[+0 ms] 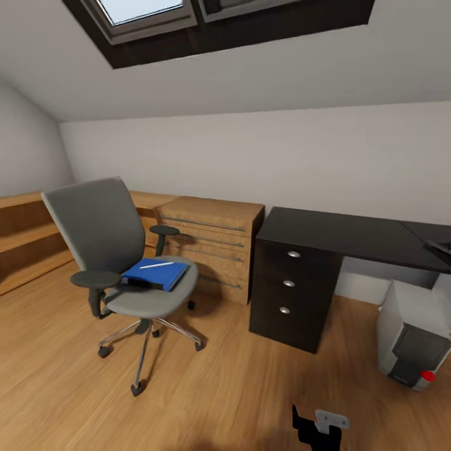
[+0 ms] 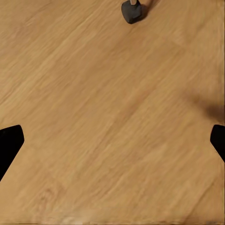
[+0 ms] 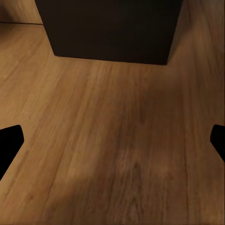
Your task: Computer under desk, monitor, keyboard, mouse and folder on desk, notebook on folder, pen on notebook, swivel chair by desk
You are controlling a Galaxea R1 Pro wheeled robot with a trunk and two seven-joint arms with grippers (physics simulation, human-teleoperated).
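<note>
My right gripper [image 1: 319,426], low over the floor [image 1: 238,388] with fingers spread like my left's, lay right of the chair [image 1: 119,263], whose seat held the folder [image 1: 153,274], long axis running toward the desk [image 1: 351,235].

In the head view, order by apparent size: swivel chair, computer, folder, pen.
1. swivel chair
2. computer, partly cut off by the picture's edge and nearer the camera
3. folder
4. pen
</note>
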